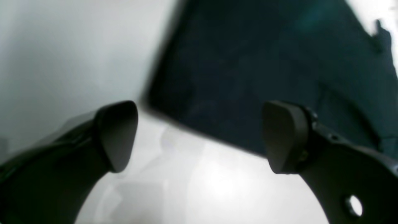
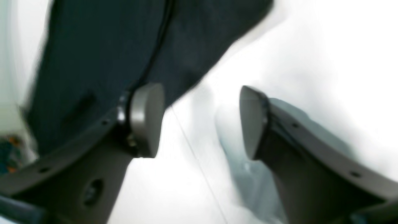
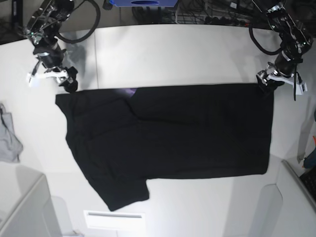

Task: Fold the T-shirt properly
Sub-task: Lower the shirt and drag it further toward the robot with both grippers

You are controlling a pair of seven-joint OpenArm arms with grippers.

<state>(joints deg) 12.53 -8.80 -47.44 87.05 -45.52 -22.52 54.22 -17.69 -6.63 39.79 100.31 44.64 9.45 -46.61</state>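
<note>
The black T-shirt (image 3: 173, 133) lies flat on the white table (image 3: 173, 54), doubled over, with one sleeve pointing to the front left and a sliver of purple print (image 3: 129, 91) at its far edge. My left gripper (image 3: 264, 83) hangs well above the shirt's far right corner. In the left wrist view that gripper (image 1: 199, 140) is open, nothing is between its pads, and the shirt corner (image 1: 248, 77) lies just beyond. My right gripper (image 3: 68, 84) is at the far left corner. It is open too (image 2: 199, 121), empty, with the shirt (image 2: 102, 62) beside its left finger.
A small grey cloth (image 3: 9, 140) lies at the table's left edge. A white strip (image 3: 114, 219) sits near the front edge. Grey bins stand at the front left (image 3: 24, 207) and front right (image 3: 291, 197). Cables and a blue box (image 3: 143, 2) are behind the table.
</note>
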